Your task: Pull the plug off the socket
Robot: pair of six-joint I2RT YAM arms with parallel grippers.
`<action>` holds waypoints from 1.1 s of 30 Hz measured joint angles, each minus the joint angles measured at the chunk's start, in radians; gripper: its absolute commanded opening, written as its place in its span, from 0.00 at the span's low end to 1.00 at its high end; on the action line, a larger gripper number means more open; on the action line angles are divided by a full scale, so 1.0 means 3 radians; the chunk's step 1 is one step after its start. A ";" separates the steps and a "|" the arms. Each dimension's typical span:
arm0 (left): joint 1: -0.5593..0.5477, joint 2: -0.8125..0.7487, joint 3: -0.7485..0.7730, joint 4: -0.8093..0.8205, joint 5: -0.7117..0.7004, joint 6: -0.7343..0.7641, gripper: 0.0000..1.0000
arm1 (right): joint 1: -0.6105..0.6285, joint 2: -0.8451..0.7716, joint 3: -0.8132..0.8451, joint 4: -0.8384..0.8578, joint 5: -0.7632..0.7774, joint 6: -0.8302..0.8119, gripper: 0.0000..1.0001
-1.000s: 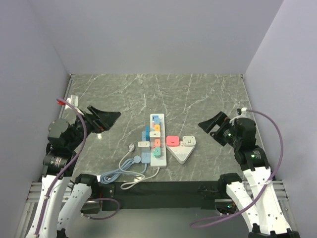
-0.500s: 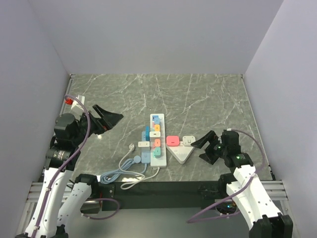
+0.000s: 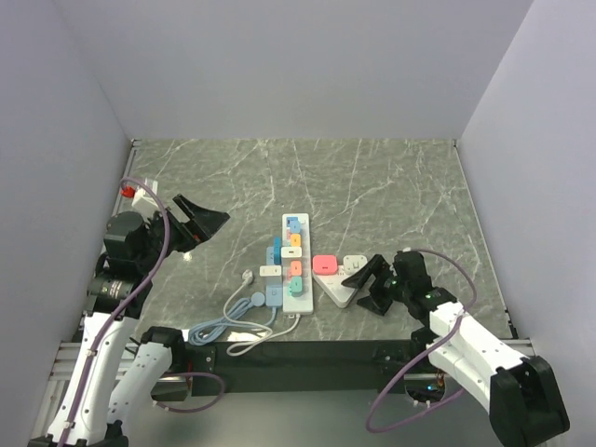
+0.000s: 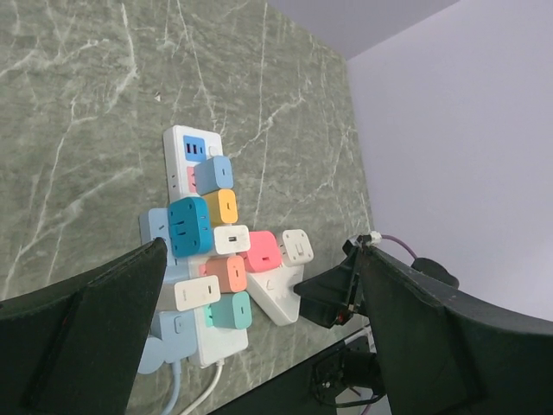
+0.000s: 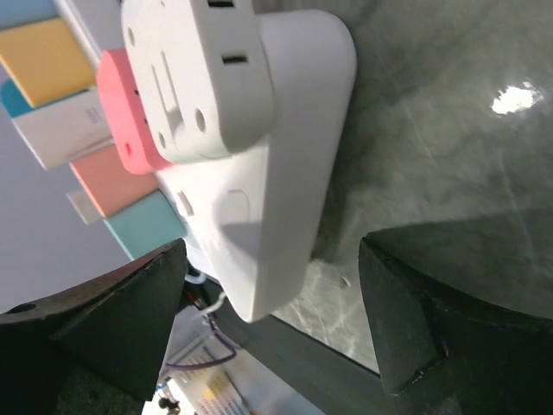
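The socket, a long white power strip (image 3: 301, 300), lies at the table's front middle with several coloured plugs in its outlets; it also shows in the left wrist view (image 4: 179, 141). Its thin white cord (image 3: 253, 343) runs to the front edge. A white triangular adapter (image 3: 341, 290) lies just right of it, carrying a pink plug (image 3: 324, 264) and a white plug (image 3: 355, 264). My right gripper (image 3: 366, 284) is open, low at the adapter's right corner; the adapter (image 5: 285, 164) fills the right wrist view above the open jaws (image 5: 276, 303). My left gripper (image 3: 200, 223) is open and raised to the strip's left.
A light blue cable (image 3: 216, 328) coils at the front left beside the strip. A small white connector (image 3: 247, 276) lies near it. The table's black front edge (image 3: 307, 354) is in front of the adapter. Grey walls stand on three sides.
My right arm has swung down and left, from raised at the right to table level beside the triangular adapter. My left arm has shifted only slightly.
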 measured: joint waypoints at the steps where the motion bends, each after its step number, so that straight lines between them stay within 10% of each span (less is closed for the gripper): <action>1: 0.0000 -0.0001 0.0000 0.0001 0.0000 -0.0006 0.99 | 0.0019 0.0027 -0.0029 0.0100 0.0001 0.0046 0.84; 9: 0.0000 0.0004 -0.0001 0.0000 0.0001 -0.0027 0.99 | 0.0052 0.0473 -0.0103 0.0754 0.0042 0.0228 0.63; 17: 0.0000 0.0036 -0.0009 -0.0001 0.0048 -0.0022 0.99 | 0.0043 0.0635 -0.0134 0.1316 0.0019 0.0360 0.03; 33: -0.0670 0.0940 0.0401 -0.0113 0.0305 0.0331 1.00 | 0.0052 -0.0381 0.0837 -0.0851 0.0633 -0.0299 0.00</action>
